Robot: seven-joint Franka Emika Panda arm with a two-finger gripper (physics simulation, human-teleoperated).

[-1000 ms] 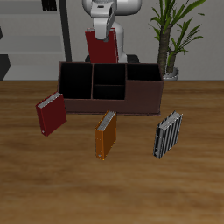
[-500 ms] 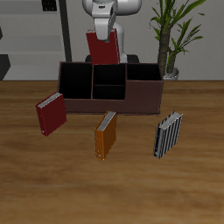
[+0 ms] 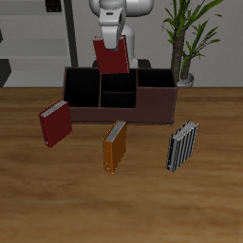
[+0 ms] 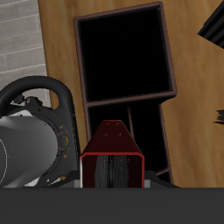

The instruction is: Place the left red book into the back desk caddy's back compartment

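The gripper [image 3: 113, 32] is gripping the red book [image 3: 111, 55], clamped tight and hanging tilted above the caddy [image 3: 121, 96]; lowering it into the back compartment [image 3: 119, 80] is remaining.

Looks like a home office to me: wooden desk [image 3: 28, 204], potted plant [image 3: 186, 38], desk caddy [image 3: 121, 94], books like the orange one [image 3: 114, 146].
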